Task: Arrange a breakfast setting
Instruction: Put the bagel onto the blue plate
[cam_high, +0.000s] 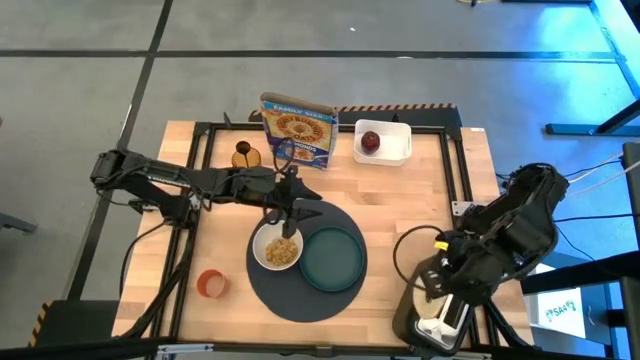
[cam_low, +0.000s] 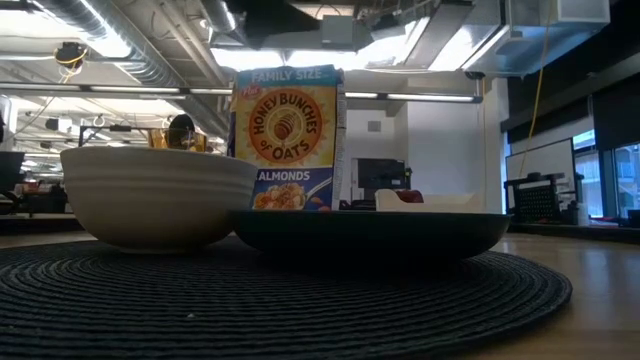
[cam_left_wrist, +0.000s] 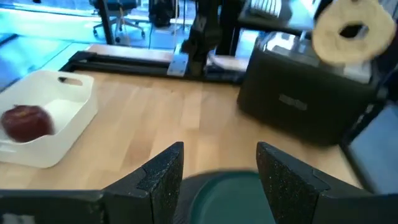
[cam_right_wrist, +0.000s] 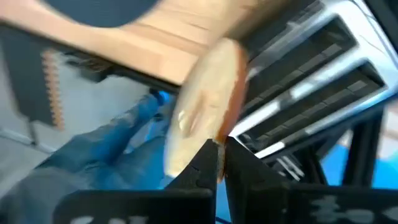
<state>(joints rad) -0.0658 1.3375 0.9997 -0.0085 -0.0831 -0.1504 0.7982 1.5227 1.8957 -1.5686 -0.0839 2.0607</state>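
A round dark-grey placemat (cam_high: 300, 298) lies at the table's near middle. On it stand a white bowl (cam_high: 278, 248) with cereal and a teal plate (cam_high: 331, 258). My left gripper (cam_left_wrist: 219, 163) hovers open over the placemat's far edge, with nothing between its fingers. My right gripper (cam_right_wrist: 221, 152) is at the near right, shut on a tan ring bagel (cam_left_wrist: 351, 31) above the black-and-silver toaster (cam_left_wrist: 305, 99). A dark-red fruit (cam_high: 371, 141) lies in a white tray (cam_high: 392, 150) at the far side. An orange cup (cam_high: 211, 284) stands near left. My right gripper pinches the bagel's rim (cam_right_wrist: 216, 134) between its two fingers, which lie flat against the ring's two faces. The bagel stands on edge beyond the fingertips. It hangs clear above the toaster, left of its slots (cam_right_wrist: 311, 81).
A blue cereal box (cam_high: 297, 130) stands upright at the far middle, with a small amber container (cam_high: 245, 155) to its left. A black frame (cam_high: 455, 150) runs along the table's far and right sides. Bare wood lies between the plate and the toaster.
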